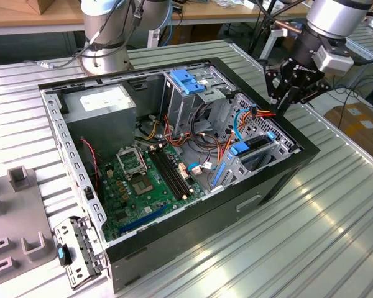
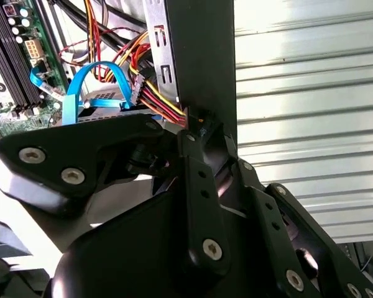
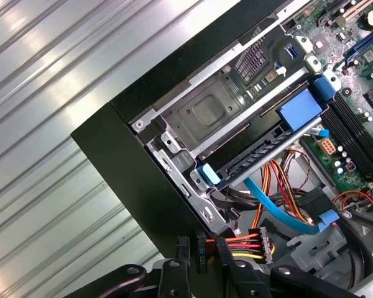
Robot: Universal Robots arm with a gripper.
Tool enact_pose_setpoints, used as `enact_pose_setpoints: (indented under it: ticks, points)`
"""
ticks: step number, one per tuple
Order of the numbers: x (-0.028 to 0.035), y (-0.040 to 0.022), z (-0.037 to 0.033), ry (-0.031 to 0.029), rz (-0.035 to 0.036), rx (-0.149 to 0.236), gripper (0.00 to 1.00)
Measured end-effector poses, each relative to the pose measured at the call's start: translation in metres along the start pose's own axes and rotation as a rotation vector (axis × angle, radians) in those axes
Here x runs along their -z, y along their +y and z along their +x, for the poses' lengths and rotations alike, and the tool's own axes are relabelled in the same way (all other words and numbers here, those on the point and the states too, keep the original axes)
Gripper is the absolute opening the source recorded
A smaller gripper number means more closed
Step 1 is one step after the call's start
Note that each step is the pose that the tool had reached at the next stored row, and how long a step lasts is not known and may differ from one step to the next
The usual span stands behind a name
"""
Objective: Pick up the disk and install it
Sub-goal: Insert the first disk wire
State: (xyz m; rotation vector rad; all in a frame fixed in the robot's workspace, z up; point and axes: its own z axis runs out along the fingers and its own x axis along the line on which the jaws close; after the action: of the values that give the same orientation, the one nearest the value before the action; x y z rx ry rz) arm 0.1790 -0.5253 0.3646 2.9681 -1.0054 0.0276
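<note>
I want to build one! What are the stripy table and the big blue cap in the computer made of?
The table looks like ribbed metal, probably aluminium: silvery, with bright glare streaks. The blue cap looks like moulded plastic: even colour, soft sheen.

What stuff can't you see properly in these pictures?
- Dark silver flat disk with blue side rails: in the first wrist view the silver metal bay covers its top and label. I can't tell if it is pushed fully in.
- Second wrist view: the black robot hand blocks whatever lies beneath it.
- Exterior view: the silver-grey robot arm is cut off by the top edge.
- Green circuit board: its parts are too small to tell apart.
</note>
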Motion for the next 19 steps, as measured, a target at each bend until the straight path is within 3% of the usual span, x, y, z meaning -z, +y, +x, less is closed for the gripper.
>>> enact_pose_setpoints:
  ticks: [1, 3, 4, 9, 19]
  points:
    - [0.0006, 0.0000, 0.0000, 0.0000, 0.0000, 0.000, 0.30]
    - [0.0088, 0.0000, 0.0002, -0.0001, 0.0002, 0.000, 0.17]
    - [0.0110, 0.0000, 0.0002, -0.0001, 0.0001, 0.000, 0.17]
    - [0.0108, 0.0004, -0.0003, -0.0002, 0.0000, -0.005, 0.17]
    - [0.0095, 0.0037, -0.0046, -0.0003, -0.0014, -0.082, 0.17]
